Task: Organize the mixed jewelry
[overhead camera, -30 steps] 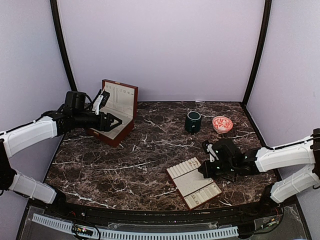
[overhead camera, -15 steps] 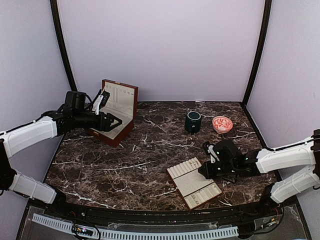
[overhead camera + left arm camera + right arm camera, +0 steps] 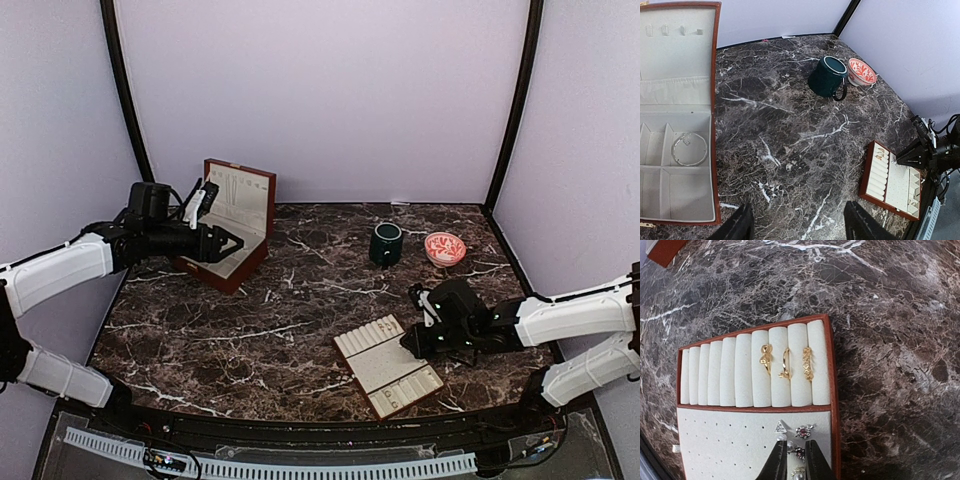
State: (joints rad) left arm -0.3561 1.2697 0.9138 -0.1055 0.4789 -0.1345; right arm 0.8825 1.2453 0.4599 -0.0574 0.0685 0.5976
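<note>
The mixed jewelry shows in two places. Three gold rings [image 3: 785, 364] sit in the slots of the cream-padded tray [image 3: 832, 390], with several studs [image 3: 803, 431] on its perforated pad. A thin silver bangle [image 3: 689, 149] lies in the open wooden box [image 3: 715, 100]. My right gripper [image 3: 796, 442] hovers low over the tray's right corner [image 3: 388, 366]. Its fingers stand a narrow gap apart, with a pearl stud [image 3: 790, 445] and a dark stud lying in the gap. My left gripper [image 3: 799, 206] hangs open over bare marble beside the box [image 3: 228, 225], holding nothing.
A dark green mug [image 3: 386, 243] and a red patterned bowl [image 3: 445, 248] stand at the back right of the marble table. The open box occupies the back left. Purple walls close in the sides and back.
The right gripper's fingers have parted slightly over the studs, and the arm has drawn back a little toward the right. The left arm has not moved.
</note>
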